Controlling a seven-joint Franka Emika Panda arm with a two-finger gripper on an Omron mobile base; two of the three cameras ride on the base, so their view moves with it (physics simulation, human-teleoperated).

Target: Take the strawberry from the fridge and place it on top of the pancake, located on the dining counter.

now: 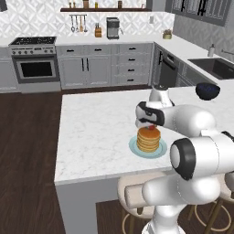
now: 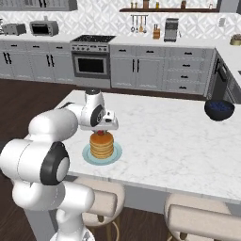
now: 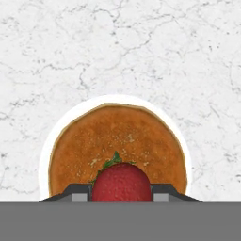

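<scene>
One pincer [image 3: 121, 194] | pinching strawberry [image 3: 121, 182] | just above pancake [image 3: 117, 143] | dining counter [image 1: 96, 132]

- The left base view looks forward and down from behind the arm's left, over the dining counter [image 1: 91, 132] toward the far wall stove [image 1: 34, 61].
- The right base view faces likewise from behind the right.
- Both share the pancake [image 1: 148, 138] and dark bowl [image 1: 207, 90].
- The hand view looks straight down, close above the pancake [image 3: 117, 146] and strawberry [image 3: 121, 182].
</scene>
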